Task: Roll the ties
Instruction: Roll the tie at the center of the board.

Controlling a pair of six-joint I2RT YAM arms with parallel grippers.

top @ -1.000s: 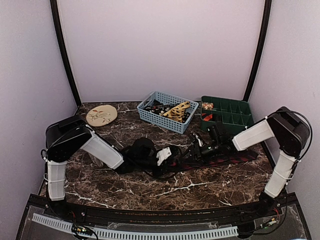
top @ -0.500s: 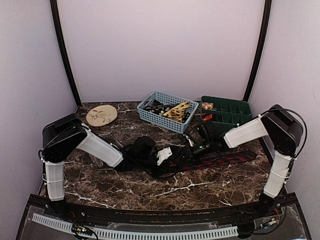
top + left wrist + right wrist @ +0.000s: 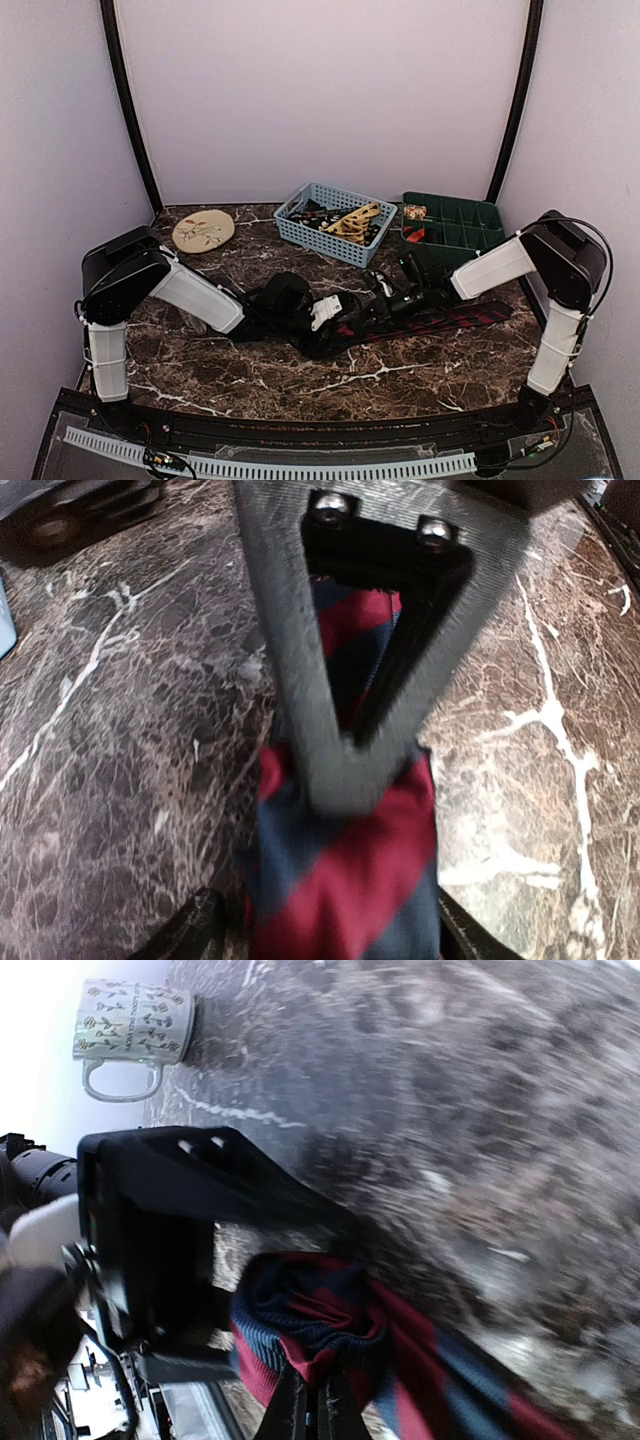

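Observation:
A dark navy tie with red diagonal stripes (image 3: 440,320) lies across the marble table, its left end rolled up (image 3: 310,1310). My right gripper (image 3: 315,1400) is shut, and its fingertips pinch the edge of that roll. In the left wrist view the right gripper (image 3: 345,780) pinches the striped tie (image 3: 350,880) from above. My left gripper (image 3: 325,935) is open, one finger on each side of the tie. In the top view the left gripper (image 3: 335,322) and the right gripper (image 3: 372,312) meet at the table's middle.
A blue basket (image 3: 320,240) at the back holds more ties, one tan-gold (image 3: 352,220). A green compartment tray (image 3: 470,206) stands to its right. A round tan patterned disc (image 3: 203,230) lies at the back left. A patterned mug (image 3: 130,1025) stands beyond the left gripper.
My right gripper has moved left along the tie and shut on its rolled end. The left gripper has opened its jaws round the roll.

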